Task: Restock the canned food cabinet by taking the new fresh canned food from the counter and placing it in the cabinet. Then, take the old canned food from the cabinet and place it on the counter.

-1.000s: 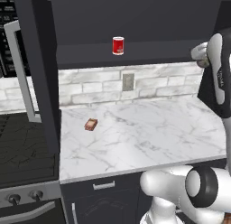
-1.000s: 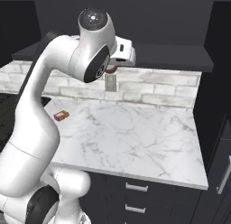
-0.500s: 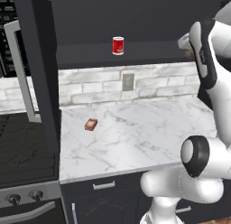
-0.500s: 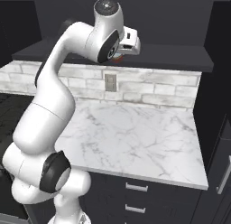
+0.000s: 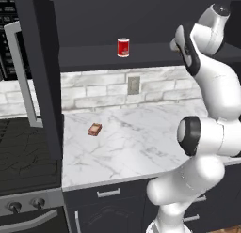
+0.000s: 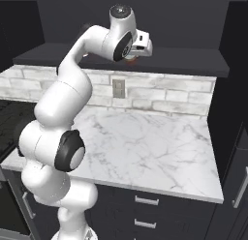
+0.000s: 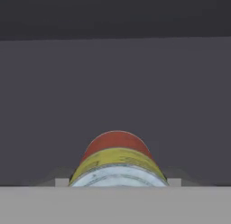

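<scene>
Hand view: the gripper [image 6: 134,59], at the dark charcoal cabinet [image 6: 184,60] shelf, is clamped on the short orange-red, yellow-banded can [image 7: 117,161]; rigid, light, probably smooth-walled, it is best held across its round sides.

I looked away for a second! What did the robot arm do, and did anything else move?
The arm swung higher, lifting the gripper with the new can up to the cabinet shelf. It kept holding the can. The red can on the shelf and the brown packet on the counter stayed put.

old can [image 5: 123,47] on cabinet shelf [image 5: 94,57], packet [image 5: 94,129] on counter [image 5: 141,143]
</scene>
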You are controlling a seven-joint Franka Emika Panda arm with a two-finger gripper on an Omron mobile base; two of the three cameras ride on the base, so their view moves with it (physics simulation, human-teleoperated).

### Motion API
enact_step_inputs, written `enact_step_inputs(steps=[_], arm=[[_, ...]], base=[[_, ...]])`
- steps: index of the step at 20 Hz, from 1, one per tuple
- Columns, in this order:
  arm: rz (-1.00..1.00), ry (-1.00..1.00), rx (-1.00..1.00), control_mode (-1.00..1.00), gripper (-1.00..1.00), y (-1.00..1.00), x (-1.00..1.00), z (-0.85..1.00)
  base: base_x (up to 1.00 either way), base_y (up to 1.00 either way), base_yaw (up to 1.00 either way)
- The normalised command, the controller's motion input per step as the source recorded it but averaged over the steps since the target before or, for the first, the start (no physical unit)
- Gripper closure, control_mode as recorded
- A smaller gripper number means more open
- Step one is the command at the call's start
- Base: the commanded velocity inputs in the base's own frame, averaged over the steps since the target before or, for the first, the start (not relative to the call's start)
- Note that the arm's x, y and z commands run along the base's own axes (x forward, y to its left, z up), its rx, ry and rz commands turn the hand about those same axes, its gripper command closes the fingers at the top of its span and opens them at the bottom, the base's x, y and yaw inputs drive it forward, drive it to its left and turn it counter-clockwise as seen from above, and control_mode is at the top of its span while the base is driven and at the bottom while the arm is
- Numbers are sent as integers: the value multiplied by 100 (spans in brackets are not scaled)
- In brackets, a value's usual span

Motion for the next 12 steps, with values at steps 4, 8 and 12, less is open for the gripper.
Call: enact_step_inputs(steps=[4, 8, 12], arm=[[-2, 19, -4, -100, 100, 0, 98, -6], [0, 16, -4, -100, 100, 0, 77, -3], [0, 13, -5, -100, 100, 0, 49, -10]], base=[[0, 0, 0], [0, 0, 0], [0, 0, 0]])
